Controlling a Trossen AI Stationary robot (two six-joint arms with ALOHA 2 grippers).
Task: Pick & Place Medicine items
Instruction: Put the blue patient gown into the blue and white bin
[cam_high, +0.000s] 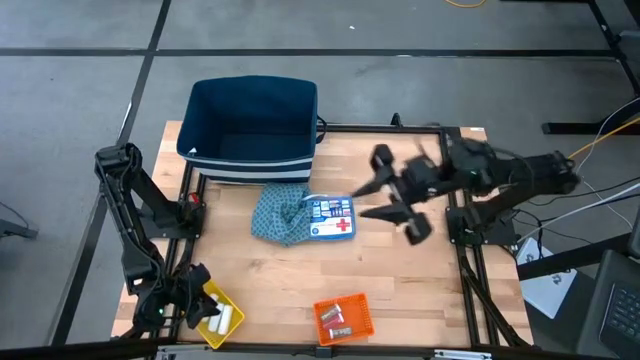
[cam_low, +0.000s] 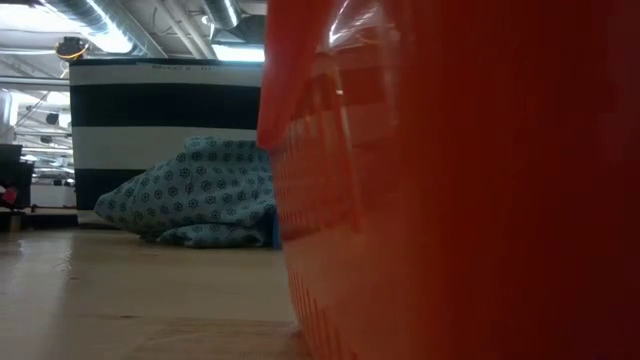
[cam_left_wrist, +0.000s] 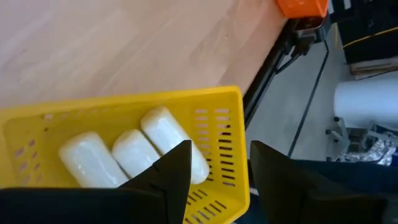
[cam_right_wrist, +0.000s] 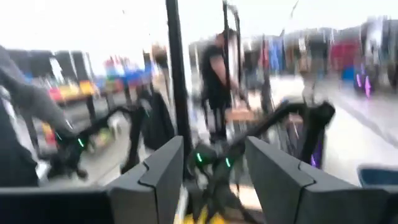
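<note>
Three white cylinders (cam_left_wrist: 134, 152) lie side by side in the yellow tray (cam_left_wrist: 124, 102) at the table's near left corner (cam_high: 228, 300). My left gripper (cam_left_wrist: 217, 152) is open low over that tray (cam_high: 200, 305). The flat blue-and-white box with a red cross (cam_high: 333, 218) lies mid-table, its left edge against the teal cloth (cam_high: 278, 215). My right gripper (cam_high: 364, 201) is open in the air just right of the box, and nothing shows between its fingers (cam_right_wrist: 214, 146). Small pieces (cam_high: 336, 320) lie in the orange tray (cam_high: 355, 305). My left gripper is over the yellow tray near a corner (cam_left_wrist: 233, 134), coming from above. One finger (cam_left_wrist: 177, 168) shows by the nearest white cylinder (cam_left_wrist: 171, 137). Whether either finger touches the wall or the cylinder, I cannot tell.
A dark blue bin with a striped side (cam_high: 252, 120) stands at the table's far edge behind the cloth. The orange tray (cam_low: 460, 200) sits at the near edge and fills most of the low view. Bare wood lies between the box and the two trays.
</note>
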